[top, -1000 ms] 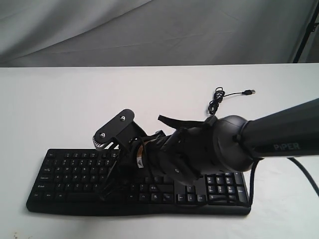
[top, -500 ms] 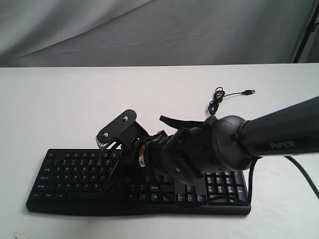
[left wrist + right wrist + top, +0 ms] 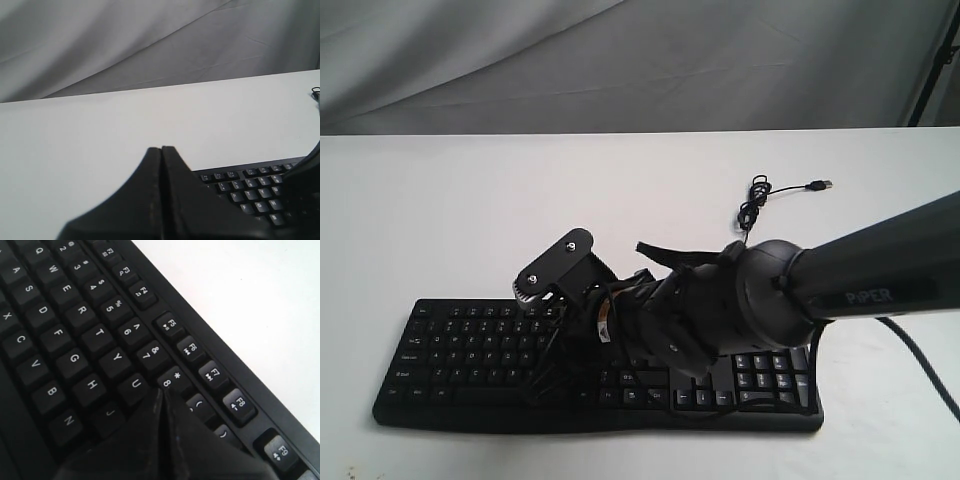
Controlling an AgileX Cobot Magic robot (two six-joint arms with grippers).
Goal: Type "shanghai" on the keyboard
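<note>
The black keyboard [image 3: 450,350] lies along the near edge of the white table, its number pad on the right. My right arm reaches across it from the right, and the right gripper [image 3: 552,362] points down at the middle of the letter block. In the right wrist view the keyboard [image 3: 65,330] fills most of the frame. There the right gripper [image 3: 162,392] is shut and empty, its tip just past U and below 8, hiding the key under it. My left gripper [image 3: 161,150] is shut and empty, hanging left of the keyboard [image 3: 250,192]; the exterior view does not show it.
The thin black USB cable [image 3: 755,200] curls on the table behind the keyboard, its plug [image 3: 820,185] lying loose. White table [image 3: 470,200] stretches behind and to the left. A grey cloth backdrop [image 3: 620,60] hangs at the far edge.
The right arm has sunk slightly toward the keys and edged a little left. The keyboard has not moved.
</note>
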